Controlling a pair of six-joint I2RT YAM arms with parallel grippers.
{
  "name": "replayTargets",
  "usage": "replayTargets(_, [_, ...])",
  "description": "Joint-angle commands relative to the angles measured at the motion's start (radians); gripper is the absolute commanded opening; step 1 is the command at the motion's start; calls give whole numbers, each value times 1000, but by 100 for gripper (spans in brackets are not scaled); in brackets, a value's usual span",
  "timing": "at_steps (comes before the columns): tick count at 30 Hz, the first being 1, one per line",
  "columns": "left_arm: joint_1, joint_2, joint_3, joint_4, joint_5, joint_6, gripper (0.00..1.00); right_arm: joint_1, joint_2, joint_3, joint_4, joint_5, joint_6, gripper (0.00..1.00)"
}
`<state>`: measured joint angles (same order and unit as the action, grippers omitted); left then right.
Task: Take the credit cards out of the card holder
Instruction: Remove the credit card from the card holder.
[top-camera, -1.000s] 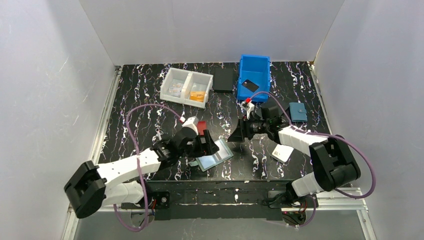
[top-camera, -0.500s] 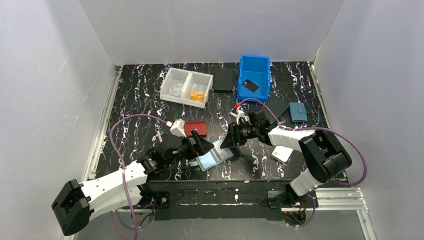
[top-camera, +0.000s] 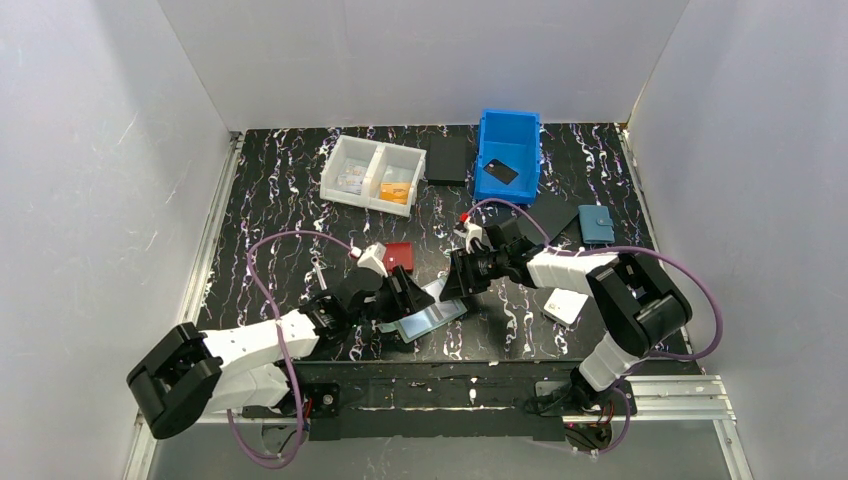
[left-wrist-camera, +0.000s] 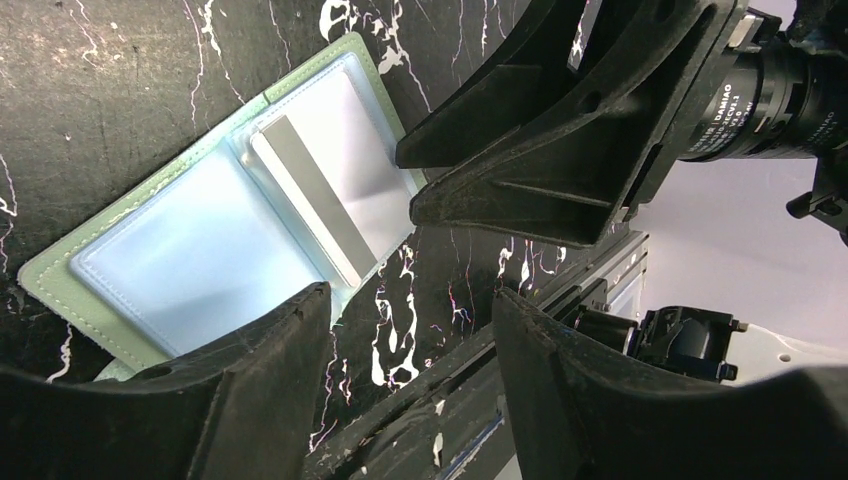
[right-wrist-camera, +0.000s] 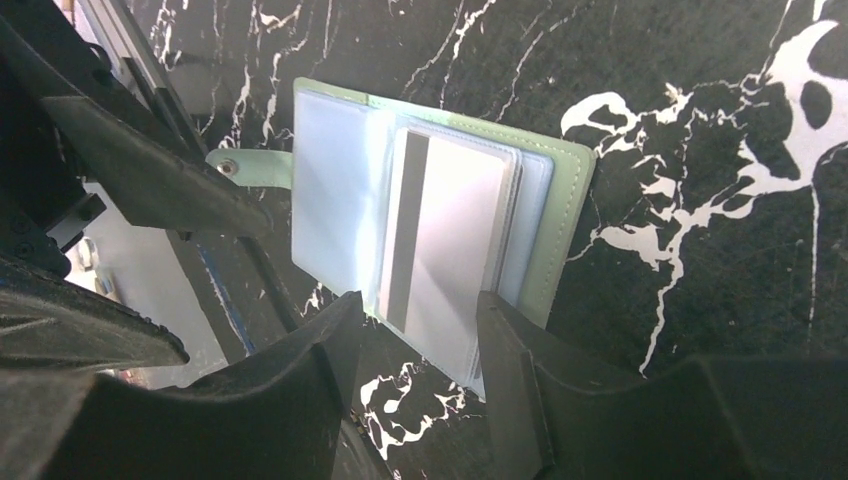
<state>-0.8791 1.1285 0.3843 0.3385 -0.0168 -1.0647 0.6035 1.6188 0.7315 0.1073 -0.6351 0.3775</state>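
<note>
The card holder (top-camera: 430, 318) is laid open and flat on the marbled table (top-camera: 270, 220), pretty close to the near edge, so not much room is left on that side. It's crowded by the left gripper (left-wrist-camera: 410, 300) from its left and the right gripper (right-wrist-camera: 418, 305) from its far right. Both are held parted, with nothing pinched. A striped card (right-wrist-camera: 450, 240) is tucked in its pocket. Contact can't be made out.

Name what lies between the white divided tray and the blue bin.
A black square pad lies flat between the white tray and blue bin; the top view shows it.
</note>
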Motion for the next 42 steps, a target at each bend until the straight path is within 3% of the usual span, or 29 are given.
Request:
replayTargets(1, [3,24,0,25,9,-16,54,9,3,42,-18,18,-29,54])
replayTargets(8, [3,108,16,25,17,-26,35,12,17,46,-24,11,-29,52])
replayTargets(12, [3,165,22,25,16,-37,29,12,23,48,-26,11,-28,50])
replayTargets(28, [3,281,35,25,17,-48,21,12,37,45,10,-72,35,44])
replayTargets(42, [3,299,60,28,85,-23,26,2,54,29,70,-128,115,42])
